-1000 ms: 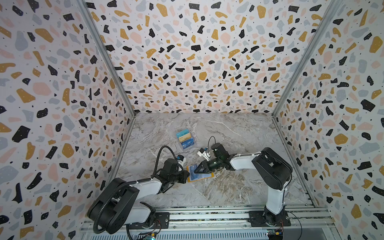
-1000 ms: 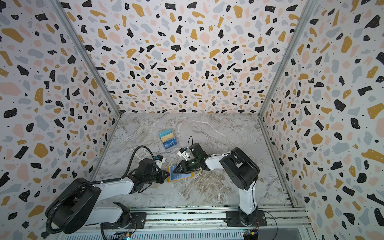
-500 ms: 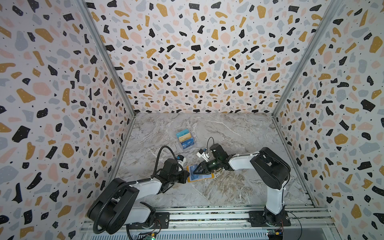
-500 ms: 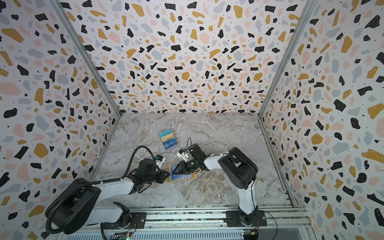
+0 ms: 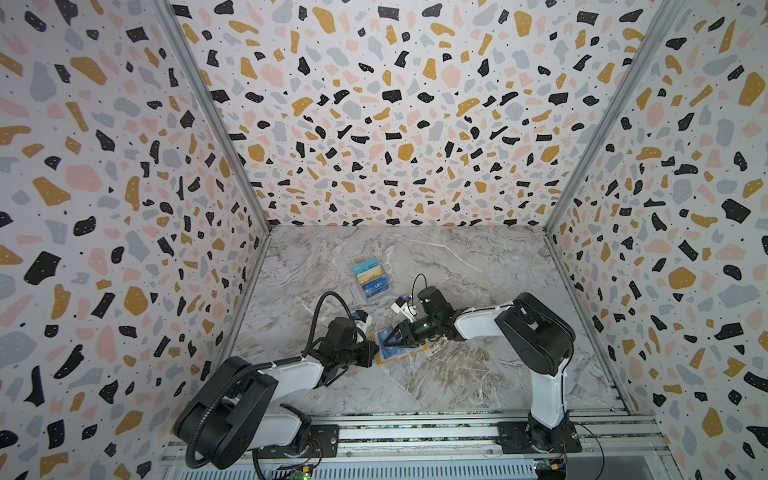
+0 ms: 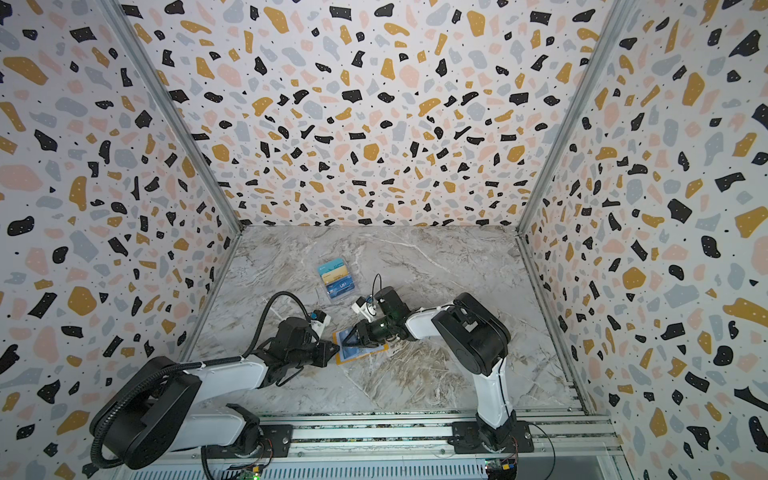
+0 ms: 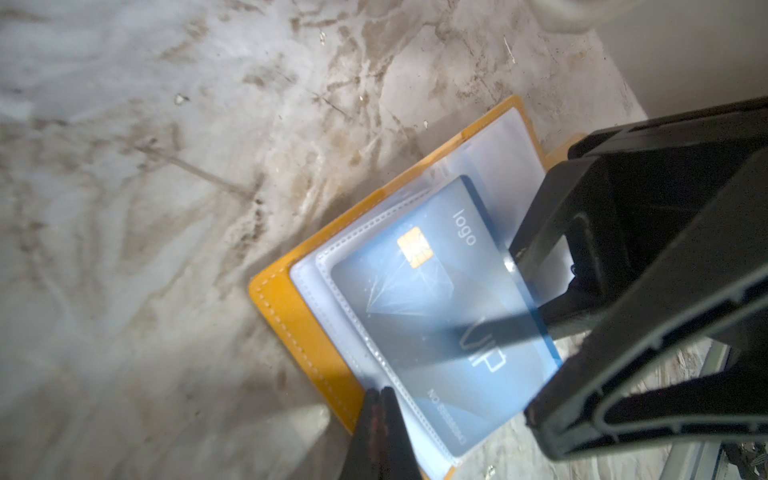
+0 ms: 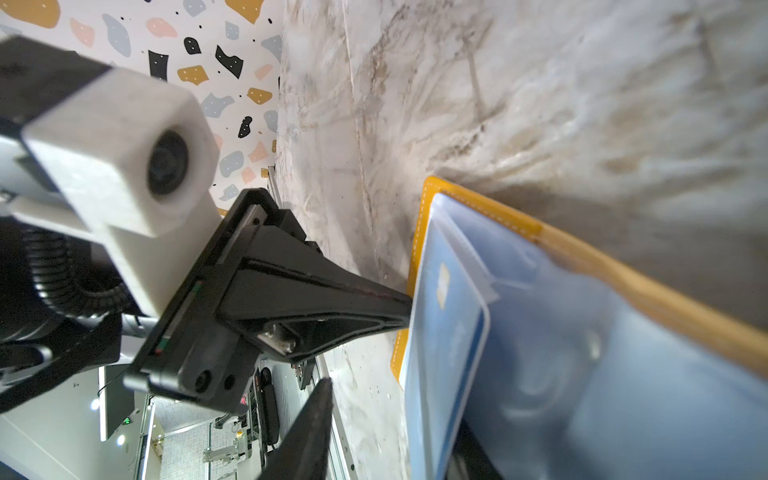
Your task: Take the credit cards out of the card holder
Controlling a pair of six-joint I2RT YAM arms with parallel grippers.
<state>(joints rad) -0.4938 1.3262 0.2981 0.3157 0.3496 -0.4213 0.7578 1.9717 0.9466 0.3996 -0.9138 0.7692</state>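
Toward the front of the marble bench (image 5: 457,266), the mustard card holder (image 7: 299,324) lies open, clear sleeves up. The teal VIP card (image 7: 436,316) sits in the top sleeve, one end at the sleeve mouth. Right pincer (image 7: 525,332) is partly open, straddling that end; no firm hold seen. Left pincer (image 7: 376,399) is closed, tips pressed on the holder's edge.

Risks:
- Jaws close on sleeve and card together, and the whole holder drags.
- Left tips slide off the narrow edge.
- The thin card flexes and slips free.

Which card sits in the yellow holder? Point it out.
The blue VIP card showing its chip, inside a clear sleeve of the open card holder. The other cards lie in the clear box farther back.
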